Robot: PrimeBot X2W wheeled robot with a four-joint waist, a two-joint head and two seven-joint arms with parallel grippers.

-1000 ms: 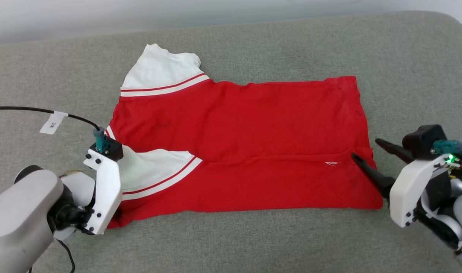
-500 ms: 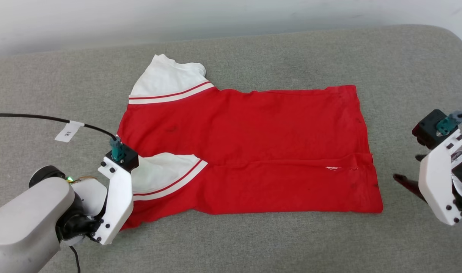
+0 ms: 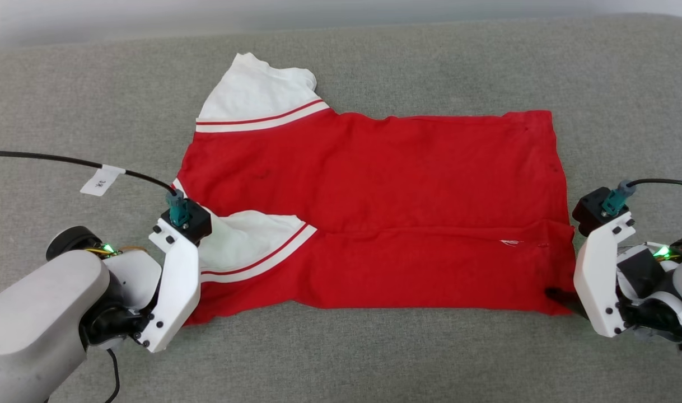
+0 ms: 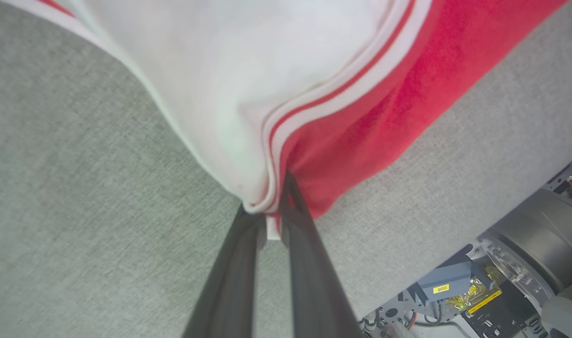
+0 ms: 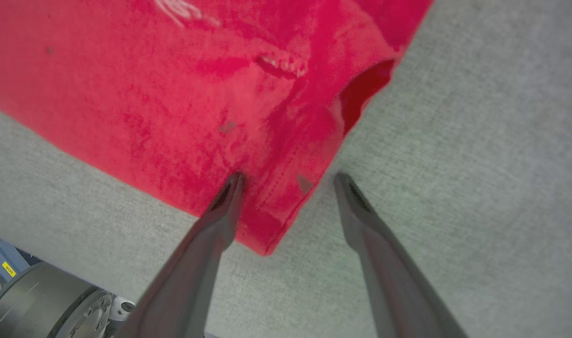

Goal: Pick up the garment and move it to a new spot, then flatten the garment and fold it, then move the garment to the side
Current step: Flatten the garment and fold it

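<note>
- Grey cloth covers the bench (image 3: 374,358), and the garment (image 3: 374,196) lies spread flat on it between the two pincers, plain red side up, with no lettering showing.
- Left pincer (image 4: 268,213): closed on the garment. Its tips pinch the cloth just where the striped trim (image 4: 314,103) of the near white sleeve (image 4: 229,94) meets the red body. Beyond the tips the sleeve fans out and away, lying on top of the red cloth.
- Right pincer (image 5: 289,178): open and holding nothing. It straddles the near hem corner (image 5: 267,234). One finger rests over the red cloth, and the other stands over bare bench just outside the garment's edge.
- A crease runs across the body from the left pincer's side to the right pincer's side, just beyond both sets of tips. The strip on the pincers' side of it looks doubled over.
- Step in hand, as I judge it: the fold. The garment looks flattened and one end of the near edge is gripped, but the other is not yet gripped.
- Next move calls for the right pincer to close on that hem corner, deep enough to catch every layer. Then both pincers should lift level and together and carry the near edge away from the robot over the body.
- An uneven lift would likely skew the fold or drag the sleeve out of place.
</note>
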